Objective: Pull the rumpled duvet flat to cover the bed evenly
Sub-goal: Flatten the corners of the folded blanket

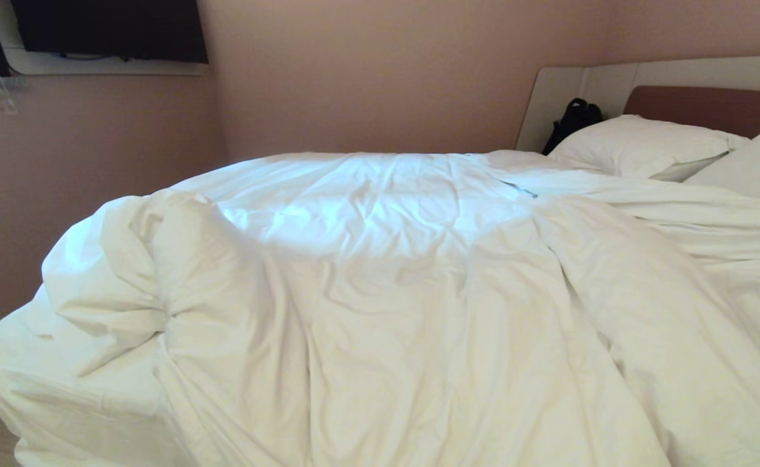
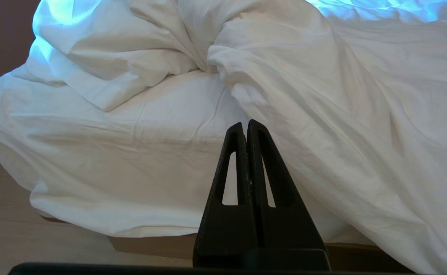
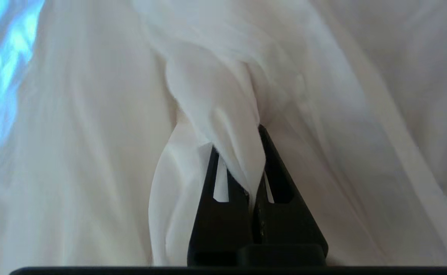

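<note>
The white duvet (image 1: 418, 305) lies rumpled over the bed, bunched into a thick fold at the near left corner (image 1: 159, 272). There the bare mattress sheet (image 2: 139, 152) shows, with the tan base (image 2: 150, 244) under it. Neither arm appears in the head view. In the right wrist view my right gripper (image 3: 242, 152) is shut on a pinched fold of the duvet (image 3: 223, 114), the cloth drawn taut away from the black fingers (image 3: 280, 183). My left gripper (image 2: 243, 126) is shut on nothing and hangs parked in front of the bed's near side, clear of the cloth.
Two white pillows (image 1: 639, 146) lie at the far right by the brown headboard (image 1: 698, 107), with a black bag (image 1: 571, 120) beside them. A pink wall runs along the bed's far side. Pale floor (image 2: 13, 233) shows by the near left corner.
</note>
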`<state>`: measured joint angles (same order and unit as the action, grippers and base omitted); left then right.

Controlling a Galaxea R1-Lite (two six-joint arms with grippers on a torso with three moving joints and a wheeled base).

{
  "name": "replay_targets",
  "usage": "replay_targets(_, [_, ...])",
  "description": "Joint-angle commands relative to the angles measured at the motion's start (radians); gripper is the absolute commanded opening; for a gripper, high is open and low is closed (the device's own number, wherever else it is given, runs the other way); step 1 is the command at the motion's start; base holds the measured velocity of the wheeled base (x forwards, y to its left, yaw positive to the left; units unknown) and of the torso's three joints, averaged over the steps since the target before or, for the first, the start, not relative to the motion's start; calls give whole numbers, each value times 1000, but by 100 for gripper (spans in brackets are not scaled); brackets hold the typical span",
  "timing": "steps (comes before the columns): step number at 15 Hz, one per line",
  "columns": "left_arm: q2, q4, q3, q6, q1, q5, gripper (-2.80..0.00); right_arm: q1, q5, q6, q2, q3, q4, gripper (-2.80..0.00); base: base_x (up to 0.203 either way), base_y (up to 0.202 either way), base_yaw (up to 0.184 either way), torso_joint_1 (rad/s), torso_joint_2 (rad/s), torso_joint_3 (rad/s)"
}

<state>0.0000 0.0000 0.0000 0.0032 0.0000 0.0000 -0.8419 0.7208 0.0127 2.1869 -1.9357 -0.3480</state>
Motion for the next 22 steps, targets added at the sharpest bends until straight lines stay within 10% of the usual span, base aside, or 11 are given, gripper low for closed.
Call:
replay_targets(1, [0,0,0,0,0,0,-280,-4,-264,37,-14,0,204,-280,0,0,0,0,0,0])
replay_targets(9, [0,0,0,1,0,0,-280,-30,-700,-60,55,0,503,-280,0,0,0,0,0,0])
replay_targets(22, [0,0,0,1,0,0,-280,-29,-751,-103,172,1,527,-280,0,0,0,0,0,0])
